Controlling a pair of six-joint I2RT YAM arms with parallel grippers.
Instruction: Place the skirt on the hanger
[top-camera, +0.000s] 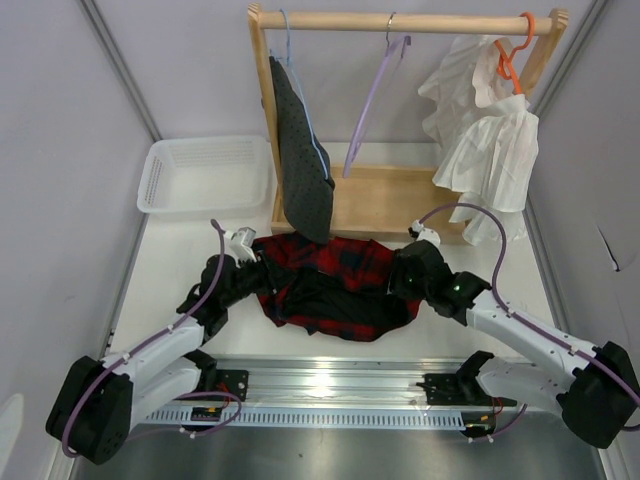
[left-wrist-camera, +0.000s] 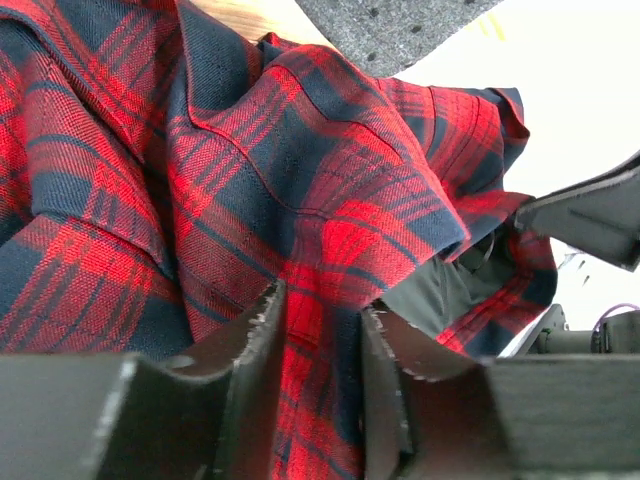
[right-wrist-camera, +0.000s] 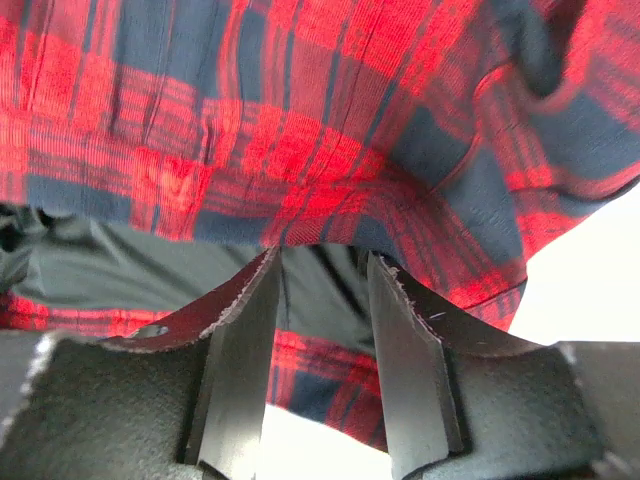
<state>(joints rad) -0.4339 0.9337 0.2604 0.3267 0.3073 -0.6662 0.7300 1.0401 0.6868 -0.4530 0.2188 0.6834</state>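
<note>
The red-and-navy plaid skirt (top-camera: 330, 285) lies bunched on the table in front of the rack, its black lining showing at the middle. My left gripper (top-camera: 262, 272) is at its left edge, and in the left wrist view the jaws (left-wrist-camera: 318, 300) are opening around a fold of the skirt (left-wrist-camera: 300, 180). My right gripper (top-camera: 396, 272) is at the skirt's right edge. In the right wrist view its jaws (right-wrist-camera: 322, 262) are part open at the skirt's (right-wrist-camera: 300, 150) edge, with lining between them. The lilac hanger (top-camera: 375, 100) hangs empty from the rod, between the other garments.
A wooden rack (top-camera: 400, 22) stands behind the skirt. A dark grey speckled garment (top-camera: 300, 170) on a light blue hanger (top-camera: 288, 50) hangs low over the skirt's back edge. A white ruffled garment (top-camera: 485, 130) hangs on an orange hanger (top-camera: 510, 60). A white basket (top-camera: 160, 170) sits at back left.
</note>
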